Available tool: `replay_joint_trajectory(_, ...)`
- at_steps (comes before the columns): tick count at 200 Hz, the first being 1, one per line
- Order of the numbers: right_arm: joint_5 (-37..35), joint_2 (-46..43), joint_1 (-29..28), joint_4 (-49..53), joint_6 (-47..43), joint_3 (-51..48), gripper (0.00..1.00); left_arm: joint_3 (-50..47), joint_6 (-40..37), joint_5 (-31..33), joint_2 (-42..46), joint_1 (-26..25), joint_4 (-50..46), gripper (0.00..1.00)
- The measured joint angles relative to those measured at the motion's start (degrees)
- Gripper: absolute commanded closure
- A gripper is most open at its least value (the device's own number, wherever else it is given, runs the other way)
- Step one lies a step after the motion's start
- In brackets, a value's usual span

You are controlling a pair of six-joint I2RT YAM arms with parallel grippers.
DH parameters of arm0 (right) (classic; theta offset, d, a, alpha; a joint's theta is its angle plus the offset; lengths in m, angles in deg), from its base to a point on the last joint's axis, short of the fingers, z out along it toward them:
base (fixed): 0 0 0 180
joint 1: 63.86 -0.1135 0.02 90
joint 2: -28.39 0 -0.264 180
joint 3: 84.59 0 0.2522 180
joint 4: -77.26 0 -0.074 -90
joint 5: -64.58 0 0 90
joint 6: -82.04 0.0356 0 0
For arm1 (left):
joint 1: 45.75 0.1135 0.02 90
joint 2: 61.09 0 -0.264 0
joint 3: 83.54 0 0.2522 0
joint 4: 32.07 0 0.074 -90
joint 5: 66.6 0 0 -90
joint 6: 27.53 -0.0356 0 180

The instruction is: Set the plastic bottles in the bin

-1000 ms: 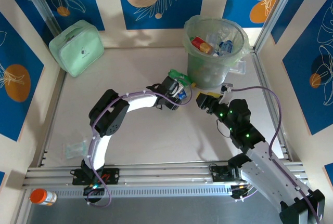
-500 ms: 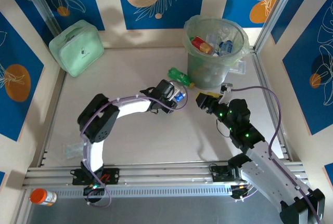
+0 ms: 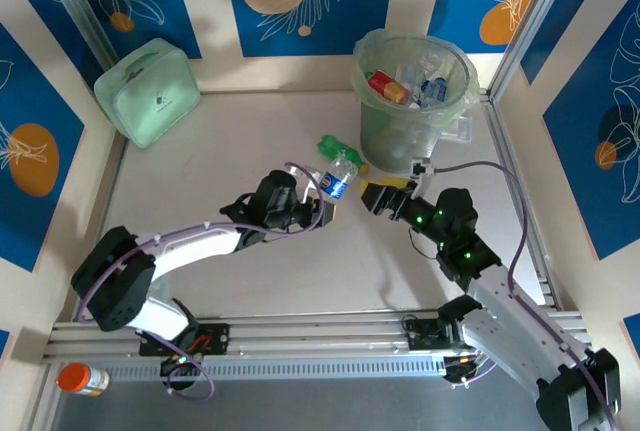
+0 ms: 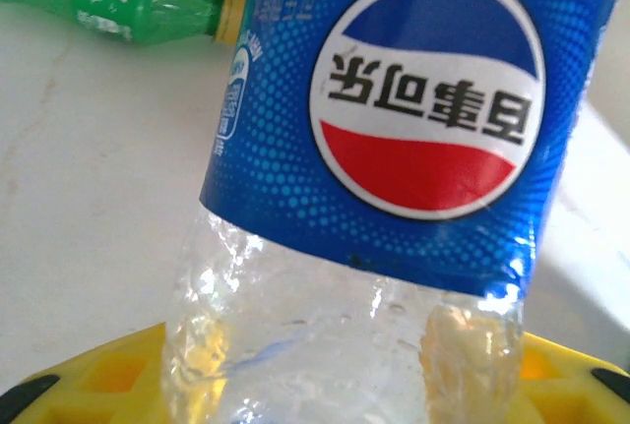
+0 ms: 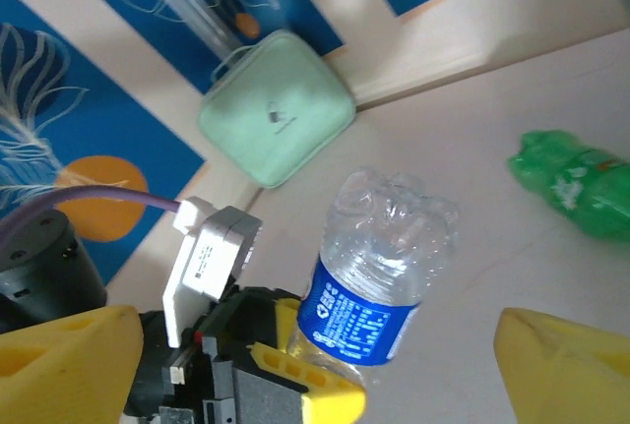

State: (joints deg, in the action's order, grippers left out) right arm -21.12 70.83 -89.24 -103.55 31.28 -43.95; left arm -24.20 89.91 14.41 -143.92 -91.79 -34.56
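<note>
A clear crushed plastic bottle with a blue label (image 3: 336, 181) stands tilted off the table, and my left gripper (image 3: 322, 205) is shut on its lower end. In the left wrist view the bottle (image 4: 394, 139) fills the middle, between yellow fingers (image 4: 69, 380). My right gripper (image 3: 374, 195) is open just right of it, apart from it. The right wrist view has that bottle (image 5: 379, 267) between its wide yellow fingertips (image 5: 566, 365). A green bottle (image 3: 335, 145) lies on the table by the bin (image 3: 372, 121), which holds several bottles (image 3: 400, 86).
A mint-green case (image 3: 148, 91) leans in the far left corner. An orange-capped jar (image 3: 82, 379) lies in front of the metal rails (image 3: 300, 336). A clear wrapper (image 3: 145, 286) lies at the near left. Blue-patterned walls enclose the table.
My left arm raised its gripper, closing on the blue-labelled bottle. My right gripper opened wide and moved slightly toward the bottle.
</note>
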Motion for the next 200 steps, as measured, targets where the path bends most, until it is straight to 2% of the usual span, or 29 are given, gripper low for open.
replay_joint_trajectory(46, 8.31, 5.57, -0.37, -7.06, 2.29, 0.00, 0.05, -4.02, 10.78, -6.93, 0.96, 0.00, 14.25, 0.55)
replay_joint_trajectory(90, 9.88, 7.87, -1.25, -8.76, 3.28, 0.00, 0.08, -5.81, 18.95, -13.94, -2.69, 0.00, 29.40, 0.56)
replay_joint_trajectory(169, 7.74, 10.45, -1.29, -8.37, 5.05, 0.00, 0.28, -8.72, 28.30, -20.26, -9.66, -1.14, 48.19, 0.58)
replay_joint_trajectory(200, 7.80, 12.17, -1.77, -8.50, 5.53, 0.02, 0.47, -8.94, 29.83, -21.00, -10.64, -2.38, 49.88, 0.58)
